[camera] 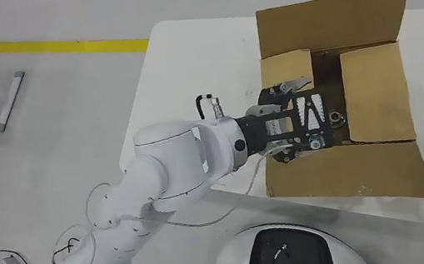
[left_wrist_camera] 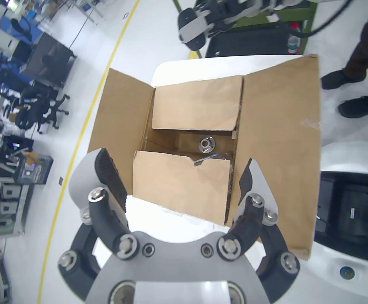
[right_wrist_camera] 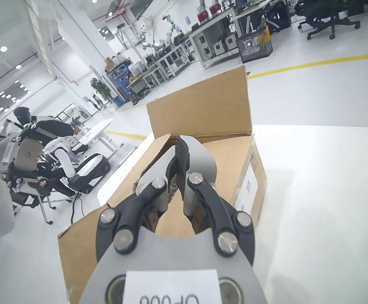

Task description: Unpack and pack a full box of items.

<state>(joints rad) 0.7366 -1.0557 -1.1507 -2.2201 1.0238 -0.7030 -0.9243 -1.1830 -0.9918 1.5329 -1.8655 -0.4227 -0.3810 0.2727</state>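
Above the open cardboard box [left_wrist_camera: 276, 129], left gripper [left_wrist_camera: 175, 161] spread apart; right gripper [right_wrist_camera: 178, 149] closed together near its white label [right_wrist_camera: 247, 184].

Lab: equipment benches [right_wrist_camera: 214, 40], robot arms [right_wrist_camera: 151, 43]

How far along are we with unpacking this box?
Done: the box has its outer flaps open; two inner flaps partly cover the opening. In hand: nothing; the left gripper is open above the opening, the right gripper shut and empty beside the box. Left: the metal flange and a bagged item lie inside, to be taken out, then repacked.
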